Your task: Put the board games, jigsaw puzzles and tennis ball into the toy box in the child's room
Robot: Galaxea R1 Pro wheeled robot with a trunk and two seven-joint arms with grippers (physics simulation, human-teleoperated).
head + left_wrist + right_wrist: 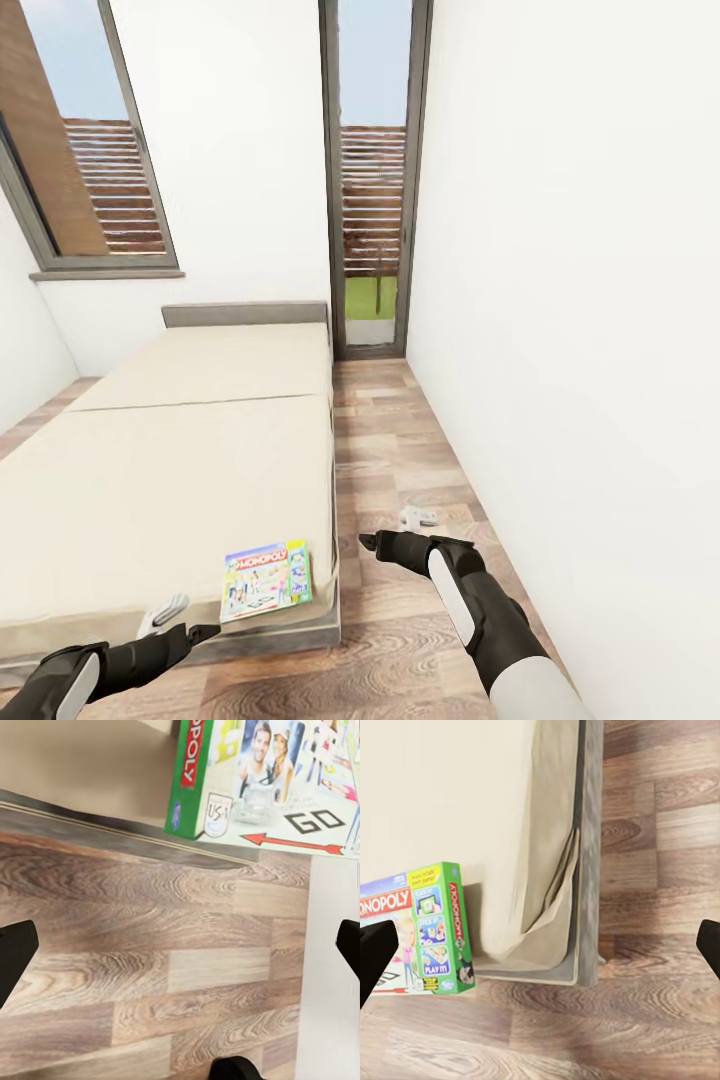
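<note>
A Monopoly board game [266,581] with a green-edged box lies flat on the near right corner of the beige bed [170,470]. My left gripper [195,630] hovers low by the bed's foot, just left of the game, and is open. In the left wrist view the game [277,780] overhangs the bed's edge above wooden floor, beyond the open left gripper [180,960]. My right gripper [375,545] hangs open over the floor strip right of the bed. The right wrist view has the game [424,926] beside the mattress corner and the open right gripper [540,952] holding nothing.
A narrow strip of wooden floor [400,450] runs between the bed and the white wall [580,350] on the right. A tall glass door [372,200] closes the far end. A window [90,150] sits higher up, to the left of the grey headboard [245,314].
</note>
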